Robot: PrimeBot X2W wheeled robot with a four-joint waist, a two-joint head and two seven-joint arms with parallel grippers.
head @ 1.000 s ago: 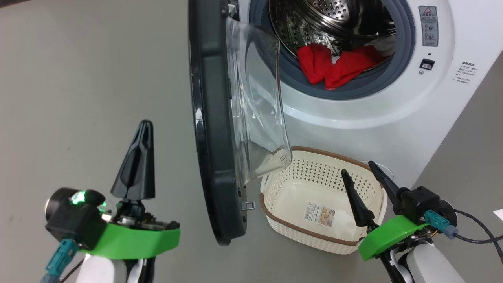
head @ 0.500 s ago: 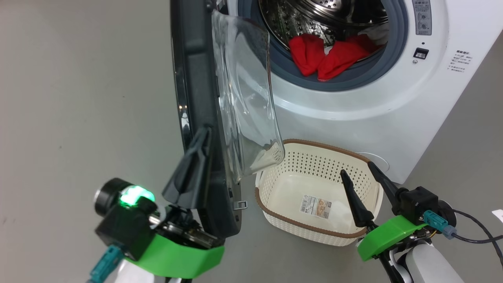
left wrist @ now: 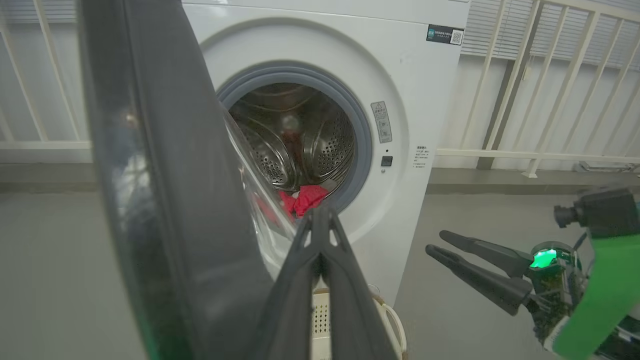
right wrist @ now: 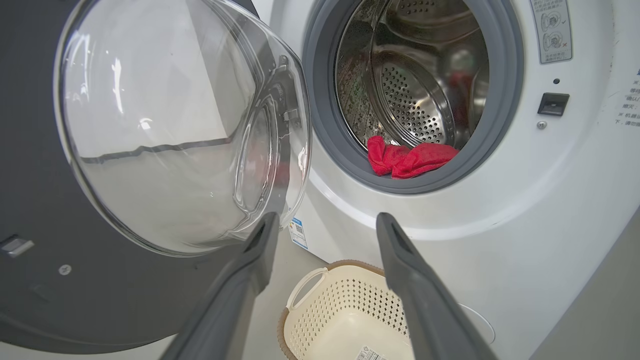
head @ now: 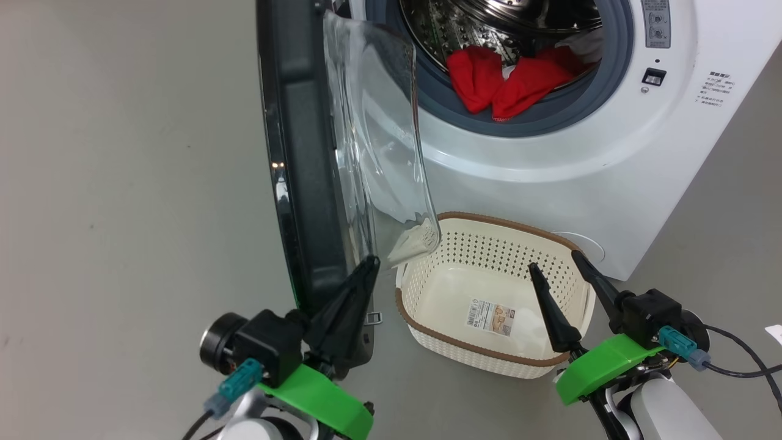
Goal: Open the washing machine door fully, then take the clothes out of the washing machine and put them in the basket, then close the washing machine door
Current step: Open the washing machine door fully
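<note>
Red clothes point(head: 501, 79) lie heaped at the front lip of the drum point(right wrist: 415, 95) inside the washer point(head: 550, 165), partly over the grey gasket point(head: 537, 127). The door point(head: 299, 153) stands open, swung out to the left of the opening. From the head it is seen nearly edge-on, with its glass bowl point(right wrist: 170, 130) facing right.

The left arm point(head: 253, 421) comes in low at the bottom of the head view. The left gripper point(head: 368, 266) points up and to the right along the inner side of the door's lower rim, its tips just below the glass bowl. Its two fingers are pressed together with nothing between them. Whether they touch the door I cannot tell.

The right arm point(head: 666, 406) sits at the lower right. The right gripper point(head: 554, 261) points up and to the left over the near right corner of the basket point(head: 464, 355). Its fingers are spread wide, hold nothing and are clear of the basket.

There are two grippers, one door, one washer and one basket. The clothes show as two red lumps with a white bit behind. How many garments they are, I cannot tell. The basket stands on the grey floor point(head: 122, 183) just in front of the washer, below the opening, with one label point(head: 493, 316) on its bare bottom.
</note>
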